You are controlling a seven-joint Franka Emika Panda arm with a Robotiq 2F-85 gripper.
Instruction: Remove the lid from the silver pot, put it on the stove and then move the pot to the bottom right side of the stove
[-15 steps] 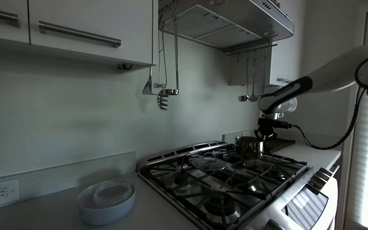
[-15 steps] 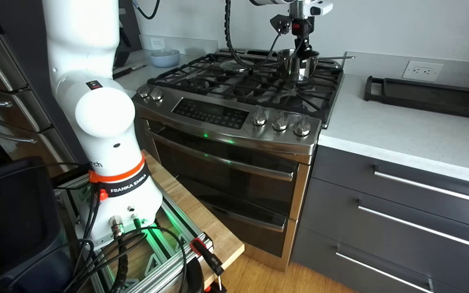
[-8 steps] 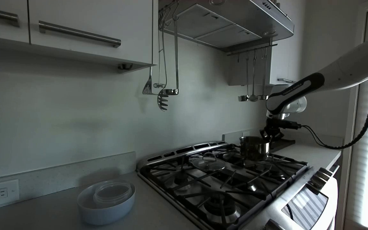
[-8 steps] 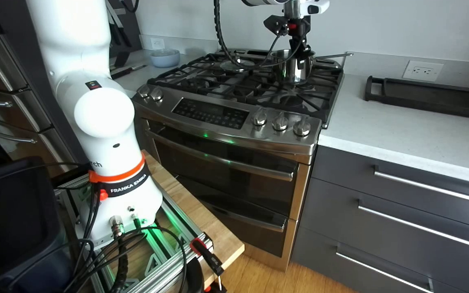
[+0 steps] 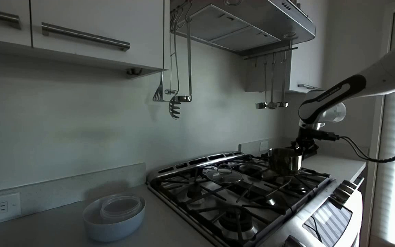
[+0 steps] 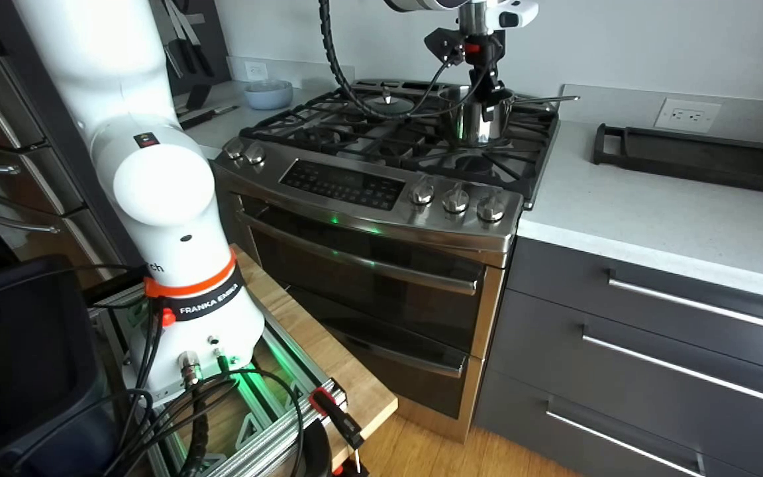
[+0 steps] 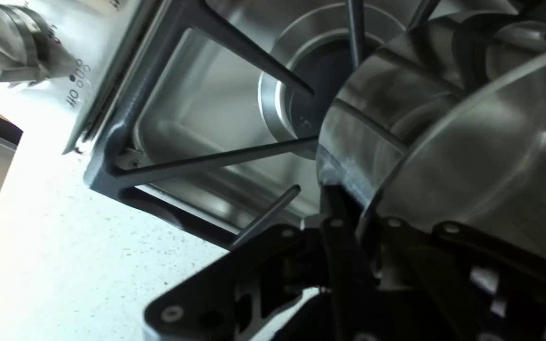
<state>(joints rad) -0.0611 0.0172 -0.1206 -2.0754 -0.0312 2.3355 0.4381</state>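
Observation:
The silver pot (image 5: 284, 164) is at the right side of the stove and shows in an exterior view (image 6: 467, 126) with its long handle (image 6: 547, 100) pointing right. It has no lid on it. My gripper (image 6: 489, 106) is shut on the pot's rim, one finger inside and one outside; this shows also in the wrist view (image 7: 349, 208), where the pot's wall (image 7: 368, 118) is beside a burner. Whether the pot touches the grates, I cannot tell. The lid (image 5: 224, 176), glass with a knob, lies on the back grates of the stove (image 6: 355, 192).
A pale bowl (image 5: 113, 223) with clear containers stands on the counter beside the stove. A black griddle tray (image 6: 706, 159) lies on the opposite counter. Stove knobs (image 6: 456, 197) line the front edge. Utensils (image 5: 183, 98) hang under the hood, and my arm's cable loops over the grates.
My gripper has moved with the pot in its grip toward the front of the stove. The lid has stayed where it was, and the arm's cable has shifted with the arm.

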